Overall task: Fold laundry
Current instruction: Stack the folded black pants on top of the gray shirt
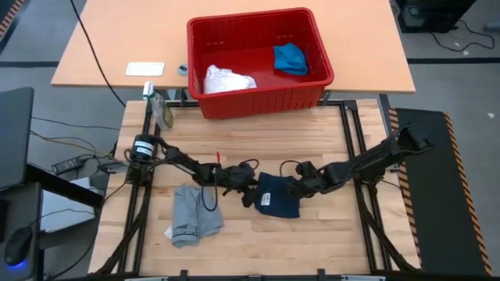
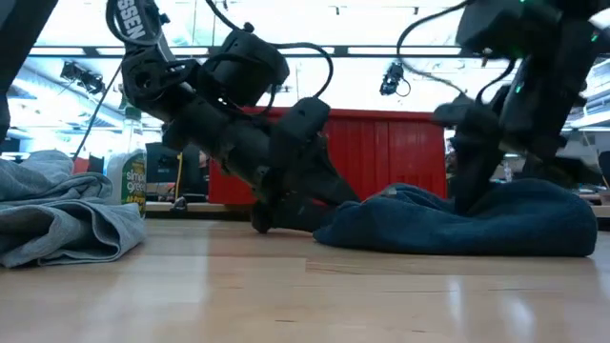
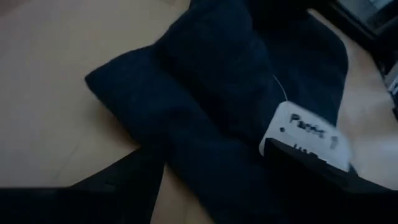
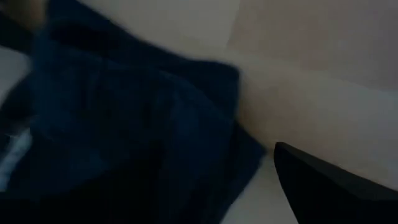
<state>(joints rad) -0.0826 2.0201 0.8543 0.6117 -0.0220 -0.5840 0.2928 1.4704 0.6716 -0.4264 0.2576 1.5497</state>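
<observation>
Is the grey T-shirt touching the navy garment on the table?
Apart. The high view shows bare wood between the grey T-shirt and the navy garment; the low view shows the same gap, with the left pincer at the navy garment's edge.

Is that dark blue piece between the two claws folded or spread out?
Folded: the navy garment lies as a compact, thick bundle on the table, its layers doubled over.

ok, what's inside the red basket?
In the basket: a white cloth and a bright blue garment, apart. Anything under them is hidden.
</observation>
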